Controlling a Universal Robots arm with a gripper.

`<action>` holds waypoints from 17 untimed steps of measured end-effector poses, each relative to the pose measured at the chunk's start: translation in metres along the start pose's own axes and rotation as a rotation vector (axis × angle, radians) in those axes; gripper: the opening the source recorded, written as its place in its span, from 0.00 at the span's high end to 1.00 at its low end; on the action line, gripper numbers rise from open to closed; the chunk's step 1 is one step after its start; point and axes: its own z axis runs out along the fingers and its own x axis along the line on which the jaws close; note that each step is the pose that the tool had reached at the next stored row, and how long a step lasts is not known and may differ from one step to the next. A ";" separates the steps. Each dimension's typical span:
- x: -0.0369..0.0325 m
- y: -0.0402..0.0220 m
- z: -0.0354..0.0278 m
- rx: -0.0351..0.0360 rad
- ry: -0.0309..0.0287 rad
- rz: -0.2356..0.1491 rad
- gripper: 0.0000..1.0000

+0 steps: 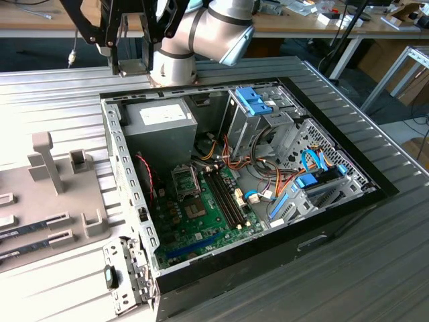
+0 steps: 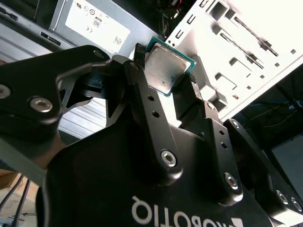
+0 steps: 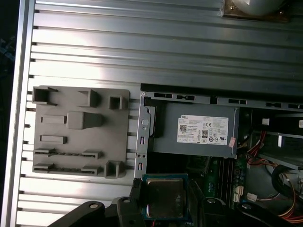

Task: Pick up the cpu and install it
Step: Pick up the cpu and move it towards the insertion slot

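1. Grasp. My fingers are clenched on the cpu, one finger against each of two opposite edges. The silvery metal top faces the camera in both wrist views; a thin green rim shows round it.

2. Position of the cpu. It hangs in the air, touching nothing but my fingers. In the first wrist view the cpu sits between the fingers, over the open case, just inside its wall and near the power supply.

3. Arm. In the exterior view my arm stands over the far edge of the case, beside the power supply.

4. Case contents. The case lies on its side on the bench with its open side up. The green motherboard lies flat on its floor. The socket sits on that board, between the power supply and the near wall, well apart from my arm.

5. Bench. A grey holder with slots and posts lies flat on the ribbed bench, just beside the case wall. In the exterior view the holder lies to the exterior view's left of the case.
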 end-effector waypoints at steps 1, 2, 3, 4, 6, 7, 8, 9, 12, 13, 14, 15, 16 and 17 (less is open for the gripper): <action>0.0000 -0.0001 0.0005 0.0000 0.0000 0.000 0.53; 0.0000 -0.0001 0.0013 0.0000 0.0000 0.000 0.53; 0.0001 -0.0001 0.0019 0.0000 0.0000 0.000 0.53; 0.0001 -0.0002 0.0025 0.0000 0.0000 0.000 0.53; 0.0001 -0.0002 0.0033 0.0001 0.0001 0.000 0.53; 0.0001 -0.0003 0.0036 0.0000 0.0000 0.000 0.53; 0.0001 -0.0003 0.0040 0.0000 0.0000 0.000 0.53; 0.0001 -0.0003 0.0044 0.0000 0.0000 0.000 0.53; 0.0002 -0.0005 0.0060 0.0000 0.0000 0.000 0.53; 0.0002 -0.0005 0.0065 0.0000 0.0000 0.000 0.53; 0.0002 -0.0005 0.0068 0.0000 0.0000 0.000 0.53; 0.0002 -0.0005 0.0071 0.0000 0.0000 0.000 0.53; 0.0002 -0.0006 0.0074 0.0000 0.0000 0.000 0.53; 0.0002 -0.0006 0.0078 0.0000 0.0000 0.000 0.53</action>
